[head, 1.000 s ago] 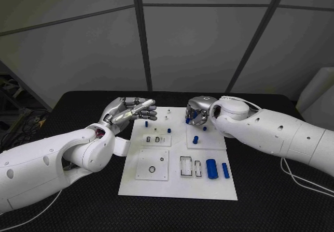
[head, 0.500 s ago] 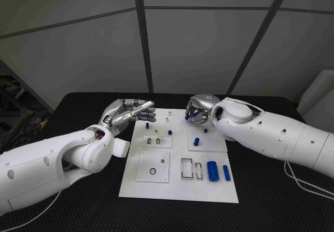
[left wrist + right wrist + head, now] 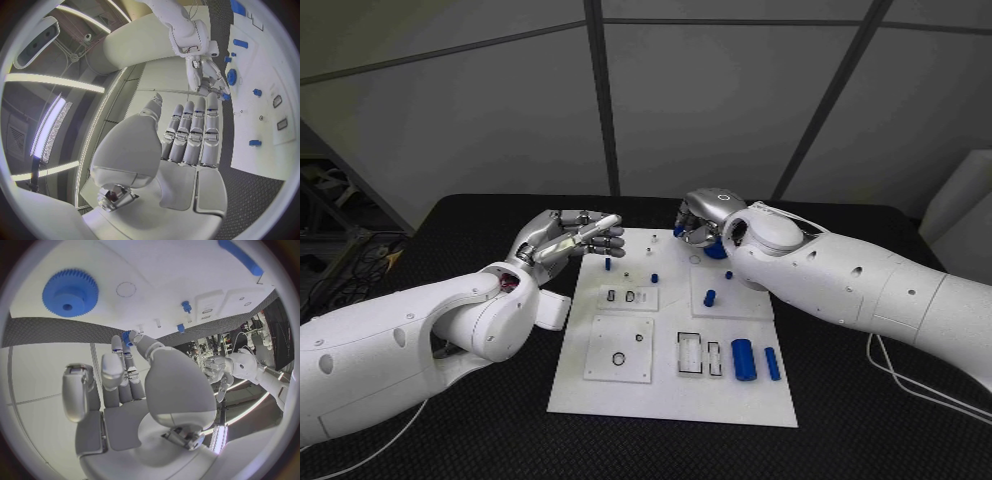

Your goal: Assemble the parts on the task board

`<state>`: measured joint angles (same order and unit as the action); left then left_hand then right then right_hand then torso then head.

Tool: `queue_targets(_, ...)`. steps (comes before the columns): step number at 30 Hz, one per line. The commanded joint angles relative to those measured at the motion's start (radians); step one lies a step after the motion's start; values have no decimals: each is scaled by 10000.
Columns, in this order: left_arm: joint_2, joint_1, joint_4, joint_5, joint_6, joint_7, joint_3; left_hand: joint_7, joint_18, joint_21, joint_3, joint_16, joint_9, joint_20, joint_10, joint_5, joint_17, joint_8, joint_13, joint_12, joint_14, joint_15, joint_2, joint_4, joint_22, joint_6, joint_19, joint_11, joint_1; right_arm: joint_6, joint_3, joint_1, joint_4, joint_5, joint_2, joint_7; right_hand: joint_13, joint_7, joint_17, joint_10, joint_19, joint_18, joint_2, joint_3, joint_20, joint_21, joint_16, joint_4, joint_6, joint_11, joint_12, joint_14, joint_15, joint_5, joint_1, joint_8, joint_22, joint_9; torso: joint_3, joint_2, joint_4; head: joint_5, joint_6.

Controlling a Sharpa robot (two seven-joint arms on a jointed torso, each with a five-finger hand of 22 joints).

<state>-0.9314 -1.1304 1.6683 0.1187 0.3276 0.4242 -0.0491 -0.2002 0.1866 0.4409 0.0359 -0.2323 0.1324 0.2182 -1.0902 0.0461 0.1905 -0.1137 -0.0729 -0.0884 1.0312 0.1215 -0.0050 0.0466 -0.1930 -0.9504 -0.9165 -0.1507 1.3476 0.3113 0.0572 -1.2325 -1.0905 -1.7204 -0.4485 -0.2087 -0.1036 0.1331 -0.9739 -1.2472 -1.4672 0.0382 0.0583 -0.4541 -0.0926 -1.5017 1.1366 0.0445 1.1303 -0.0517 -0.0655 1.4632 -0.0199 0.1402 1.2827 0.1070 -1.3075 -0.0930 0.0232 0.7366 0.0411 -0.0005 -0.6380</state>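
Head view shows the black tabletop [image 3: 473, 215] carrying the white task board [image 3: 672, 385], with both arms reaching over its far end. The left hand [image 3: 570, 238] hovers off the board's far left corner, fingers straight and close together, nothing in them. The right hand [image 3: 702, 222] hangs over the far right part of the board; in the right wrist view a small blue part [image 3: 127, 336] sits pinched at its fingertips [image 3: 116, 344], directly above the board, with the blue gear [image 3: 70, 292] lying flat on the board off to one side and an empty round seat [image 3: 125, 289] just beside it. The right hand is plainly the nearer one to that seat, so the next placing looks to be its job, with the part probably lowered upright. Two long blue cylinders [image 3: 756, 362] lie near the board's near right corner, long axes running away from the robot. Compared with a second ago, the right hand has drawn toward the far edge, while the left has barely shifted.
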Motion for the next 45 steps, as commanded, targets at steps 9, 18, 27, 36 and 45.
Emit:
queue_targets(9, 25, -49, 21, -1, -49, 15, -12, -62, -103, 46, 2, -49, -13, 22, 1, 55, 25, 67, 12, 68, -101, -7, 85, -84, -12, -19, 97, -63, 11, 166, 8, -71, 748, 37, 716, 80, 0, -241, 3, 38, -181, -72, 24, -13, 75, -61, 47, -95, 183, -44, 61, 139, -63, -36, -78, -81, -1148, -442, 32, 101, 103, 6, 77)
queue_targets(18, 24, -92, 52, -1, -45, 6, -14, -67, -105, 49, -7, -50, -15, 25, 5, 55, 35, 81, 12, 82, -124, -2, 83, -98, -13, -15, 114, -68, 5, -29, 9, -111, 964, 50, 982, 84, 6, -227, 1, 81, -183, -74, 14, -20, 71, -63, 57, -112, 151, -56, 62, 137, -56, -22, -69, -110, -1154, -450, 76, 197, 141, 3, 124)
queue_targets(27, 40, -119, 27, -1, -44, -2, -16, -67, -105, 49, -7, -50, -15, 25, 5, 55, 35, 81, 12, 82, -124, -2, 83, -98, -13, -15, 114, -68, 5, -128, 9, -122, 1040, 81, 1084, 133, 8, -221, 8, 99, -177, -72, 16, -20, 69, -60, 56, -119, 137, -63, 62, 135, -52, -12, -68, -123, -1146, -453, 75, 195, 154, 47, 107)
queue_targets(36, 57, -139, 13, -1, -49, -12, -17, -67, -105, 49, -7, -50, -15, 25, 5, 55, 35, 81, 12, 82, -124, -2, 83, -98, -13, -15, 114, -68, 5, -340, 6, -124, 1169, 113, 1194, 162, 13, -203, 21, 146, -165, -68, 31, -12, 61, -52, 56, -141, 100, -79, 62, 130, -41, 1, -76, -157, -1130, -461, 75, 198, 130, 115, 120)
queue_targets(45, 65, -155, -9, -1, -58, -19, -18, -67, -105, 49, -7, -50, -15, 25, 5, 55, 35, 81, 12, 83, -124, -1, 83, -99, -13, -14, 115, -69, 5, -572, 4, -124, 1232, 118, 1244, 157, 17, -194, 60, 177, -136, -59, 44, -8, 55, -32, 33, -150, 78, -88, 62, 119, -33, 6, -76, -177, -1083, -467, 80, 210, 130, 111, 98)
